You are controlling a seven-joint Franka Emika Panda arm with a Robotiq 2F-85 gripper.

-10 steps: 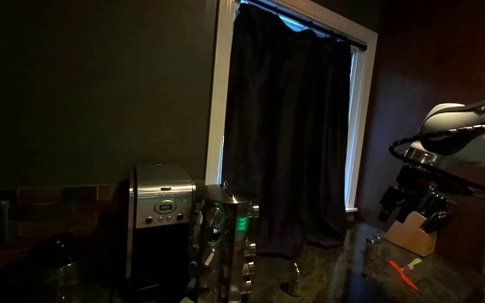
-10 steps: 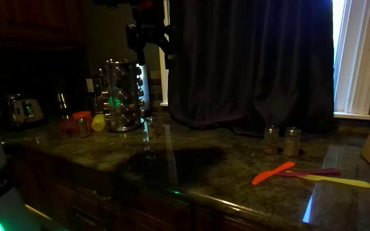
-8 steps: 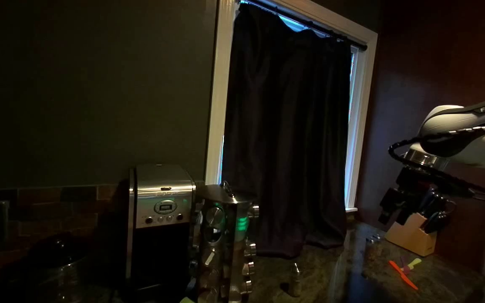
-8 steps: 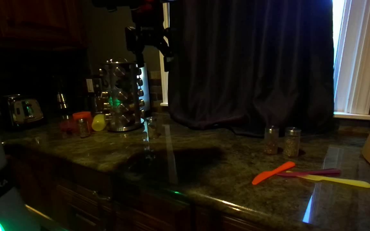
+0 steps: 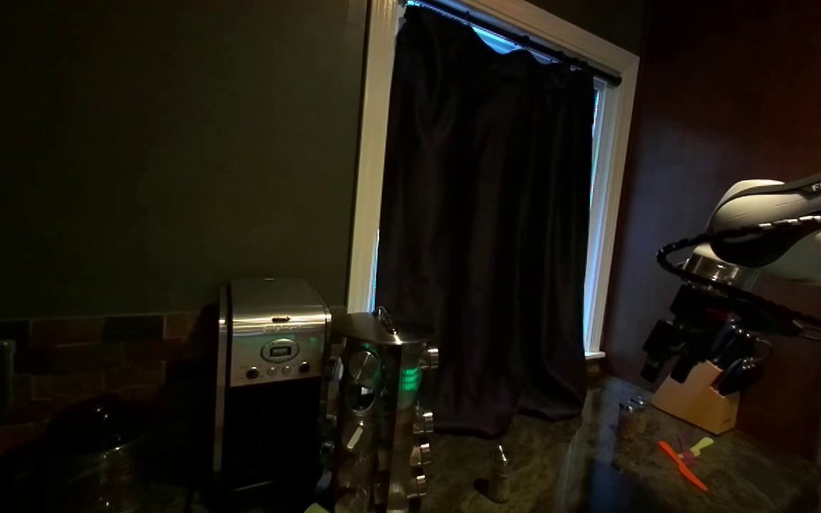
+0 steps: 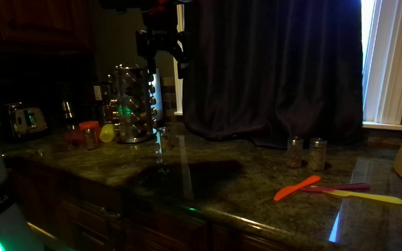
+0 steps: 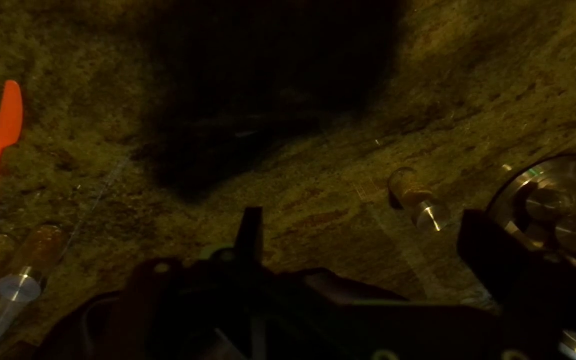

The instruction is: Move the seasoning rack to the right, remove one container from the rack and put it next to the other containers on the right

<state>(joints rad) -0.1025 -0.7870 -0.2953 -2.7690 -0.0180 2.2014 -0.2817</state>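
The seasoning rack (image 6: pixel 131 104), a round tiered carousel of shiny-lidded jars, stands on the counter beside a silver appliance (image 5: pixel 279 335). A lone container (image 6: pixel 165 139) is upright just right of the rack; the wrist view shows this container (image 7: pixel 410 192) between and below the fingertips. Farther right, two containers (image 6: pixel 294 155) stand side by side, and in the wrist view these two containers (image 7: pixel 38 255) are at lower left. High above the counter my gripper (image 6: pixel 166 72) points down, its jaws wide apart with nothing between them. My gripper (image 7: pixel 363 214) partly covers the rack's top.
Orange, purple and yellow knives (image 6: pixel 291 188) lie at the right, near a wooden knife block (image 5: pixel 699 395). Left of the rack are a small jar (image 6: pixel 90 139), a yellow cup (image 6: pixel 107 133), an orange cup (image 6: pixel 91 127) and a toaster (image 6: pixel 28 120). A dark curtain (image 6: pixel 270 69) hangs behind.
My gripper has come down slightly and stays open. The rack, the containers and the knives have not moved.
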